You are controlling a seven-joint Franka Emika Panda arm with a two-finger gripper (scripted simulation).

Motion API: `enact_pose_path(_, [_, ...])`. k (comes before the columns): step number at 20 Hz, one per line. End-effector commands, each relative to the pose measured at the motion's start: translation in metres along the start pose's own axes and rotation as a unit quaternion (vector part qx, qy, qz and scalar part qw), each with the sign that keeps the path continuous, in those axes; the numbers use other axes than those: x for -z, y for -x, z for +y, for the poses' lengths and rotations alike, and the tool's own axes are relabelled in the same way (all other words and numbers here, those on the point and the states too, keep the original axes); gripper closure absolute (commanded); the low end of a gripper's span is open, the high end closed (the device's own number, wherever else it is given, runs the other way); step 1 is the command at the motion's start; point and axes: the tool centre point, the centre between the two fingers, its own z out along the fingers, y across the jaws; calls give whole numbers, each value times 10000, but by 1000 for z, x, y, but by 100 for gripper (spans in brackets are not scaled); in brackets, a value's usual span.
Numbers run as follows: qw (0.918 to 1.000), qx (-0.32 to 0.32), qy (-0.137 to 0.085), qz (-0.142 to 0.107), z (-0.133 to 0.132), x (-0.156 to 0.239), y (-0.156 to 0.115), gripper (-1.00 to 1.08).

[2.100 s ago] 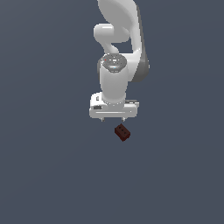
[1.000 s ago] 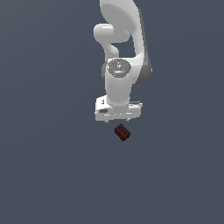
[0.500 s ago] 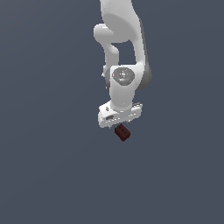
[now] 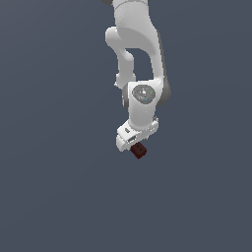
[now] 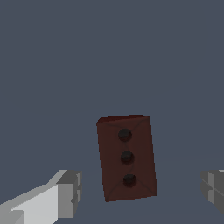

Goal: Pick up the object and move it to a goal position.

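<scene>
In the exterior view the white Panda arm (image 4: 137,49) comes down from the top of the frame, bends at a round joint, and ends in the tool (image 4: 137,143), which points downward at a slight tilt over the plain grey-blue tabletop (image 4: 54,187). Just under the tool, at its tip and a little toward the exterior view's right, sits the dark red-brown block (image 4: 139,150) — far smaller than the tool's white body, and partly overlapped by it from this angle.

The wrist view is clearer. Going from one side to the other: 1 grey finger pad (image 5: 70,194) on a white finger, then open tabletop, then the block (image 5: 127,157), then more open tabletop, then the 2nd grey pad (image 5: 213,190) at the edge of the frame. The tool stands wide open — neither pad touches the block, and it has hold of nothing. The block lies between the 2 fingers, nearer the first one, turned slightly askew to the line between them. Its visible face shows 3 small dark holes in a row along its length.
</scene>
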Motion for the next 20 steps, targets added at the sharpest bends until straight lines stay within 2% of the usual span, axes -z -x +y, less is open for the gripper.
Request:
enact_pose_path(1, [9997, 227, 10, 12, -2, -5, -1, -92])
enact_pose_path(7, [9988, 492, 18, 24, -5, -11, -3, -92])
enact_pose_path(13, [9988, 485, 16, 22, -6, -14, -3, -92])
enact_pose_path(20, [9987, 504, 18, 24, -6, -46, -2, -92])
